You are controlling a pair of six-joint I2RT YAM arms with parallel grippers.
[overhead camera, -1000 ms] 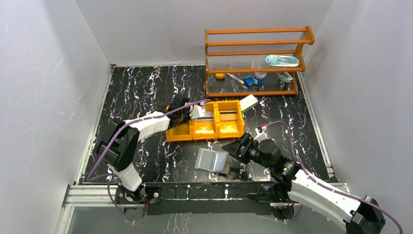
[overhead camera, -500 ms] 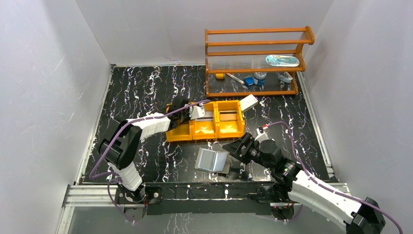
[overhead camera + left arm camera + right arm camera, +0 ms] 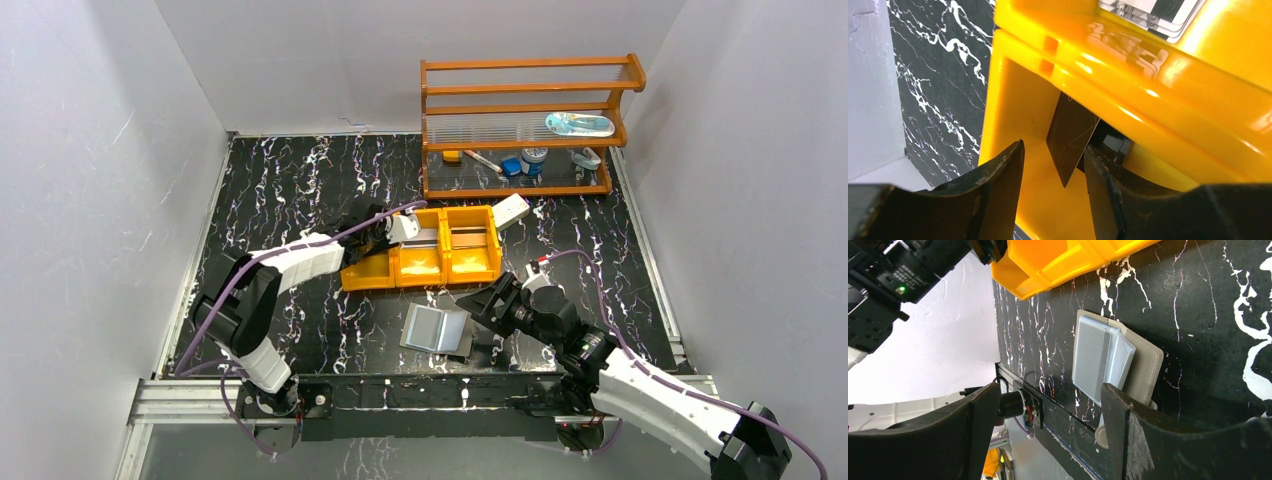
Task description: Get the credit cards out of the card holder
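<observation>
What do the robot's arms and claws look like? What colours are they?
Both arms mix white shells with chunky black joints: the left arm and the right arm. A purple cable loops along each one. The left claw and right claw each have two thick, matte black fingers with tapered tips.

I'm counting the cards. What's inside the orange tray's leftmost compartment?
A dark card stands tilted by the divider wall of the orange tray, just beyond the left end effector's open fingers. The floor under those fingers is partly hidden.
</observation>
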